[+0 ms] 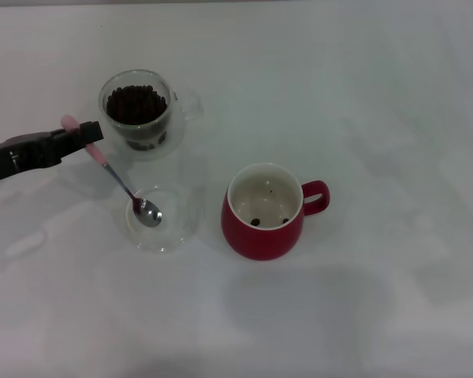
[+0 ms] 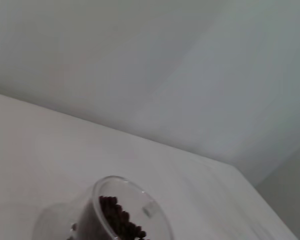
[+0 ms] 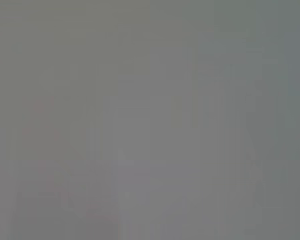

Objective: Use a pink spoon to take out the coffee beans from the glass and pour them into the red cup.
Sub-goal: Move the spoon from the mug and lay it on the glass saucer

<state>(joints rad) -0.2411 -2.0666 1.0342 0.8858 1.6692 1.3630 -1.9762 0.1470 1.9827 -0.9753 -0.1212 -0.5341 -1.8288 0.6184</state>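
The left gripper (image 1: 85, 134) is clamped on the pink spoon (image 1: 120, 181) by its pink handle; the metal bowl hangs below and right of it, inside a shallow clear dish (image 1: 162, 219); the red cup (image 1: 264, 211), farther right, holds 2 beans; the glass (image 1: 139, 110) of coffee beans (image 1: 136, 103) stands just beyond the gripper.
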